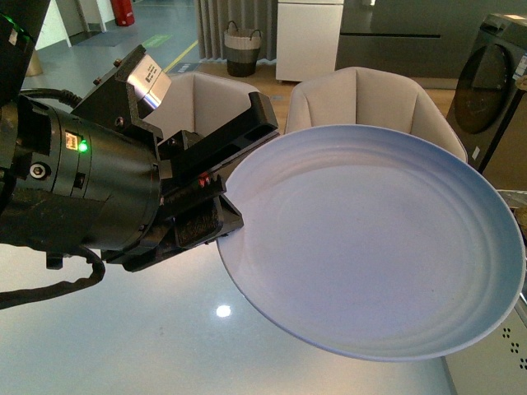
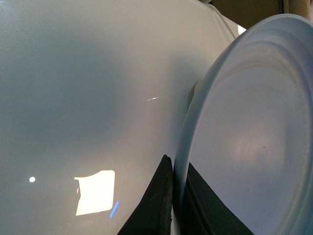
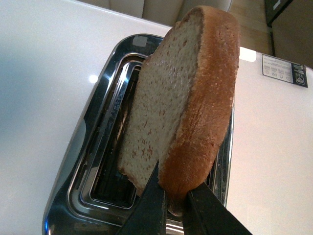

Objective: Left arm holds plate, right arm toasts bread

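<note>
Pale blue-grey plate [image 1: 370, 247] is being held above the glossy white table [image 1: 123, 354] by the left arm [image 1: 90, 181]. The left jaws are clamping its rim on the side nearest the arm. In the front view the plate is tilting its upper face toward the camera, and the frame is cutting off its right edge. It is also hiding part of two beige chairs [image 1: 362, 99] behind it. The left wrist view is showing the rim pinched between two black pads, most of which are lying outside the picture.

In the right wrist view the right jaws are gripping the bread [image 3: 181, 112] by its crust. The slice is standing upright, just over the slots of a chrome toaster [image 3: 93, 147] on the table. The bread is covering much of the slots, so whether its far corner is entering one cannot be told. A dark label [image 3: 286, 71] on the table is appearing too small to read.
</note>
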